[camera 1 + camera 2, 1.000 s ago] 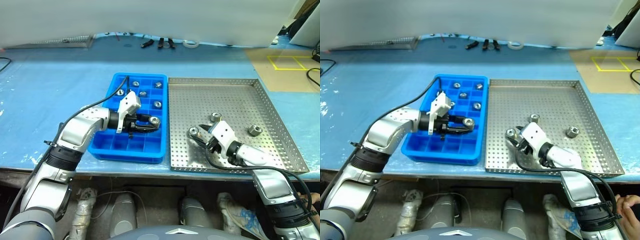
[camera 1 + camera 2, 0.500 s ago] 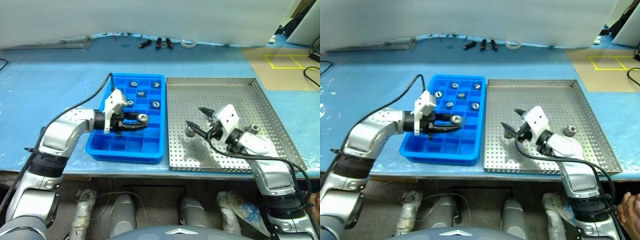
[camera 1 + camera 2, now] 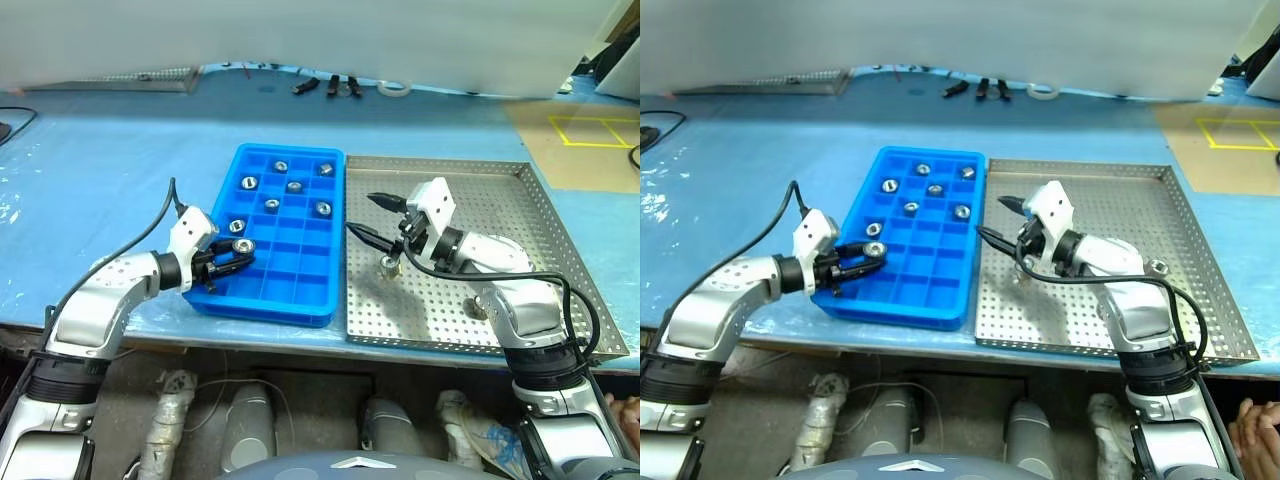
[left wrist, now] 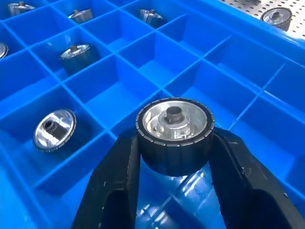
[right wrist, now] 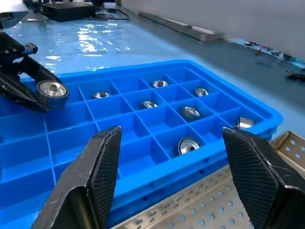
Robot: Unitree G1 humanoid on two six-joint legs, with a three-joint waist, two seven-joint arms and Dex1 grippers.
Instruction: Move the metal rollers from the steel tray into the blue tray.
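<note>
Since earlier frame: left gripper (image 3: pixel 228 252) w/ its roller (image 3: pixel 240 246) has swung from blue tray's right columns to its left-hand columns, near front; right gripper (image 3: pixel 372 217) has risen off steel tray (image 3: pixel 500 200) floor toward blue tray (image 3: pixel 300 290) edge, jaws wider. Head views: blue tray left of steel tray, sides touching or nearly so; seven metal rollers (image 3: pixel 294 186) sit in its far compartments, one per cell. One roller (image 3: pixel 389 265) stands on perforated floor below right gripper, not held; another (image 3: pixel 1157 267) partly hidden behind right forearm. Blue table (image 3: pixel 100 170) cover; small tools (image 3: pixel 322 87) and tape ring (image 3: pixel 393 89) at far edge, well apart; yellow floor marking (image 3: pixel 590 128) far right. Left wrist view: fingers (image 4: pixel 114 186) clamp dark-rimmed roller over empty cell; filled cells beyond, steel-tray roller (image 4: pixel 276 15) past rim. Right wrist view: fingers (image 5: pixel 100 167) spread wide, empty, facing blue tray; left gripper w/ roller visible across it.
</note>
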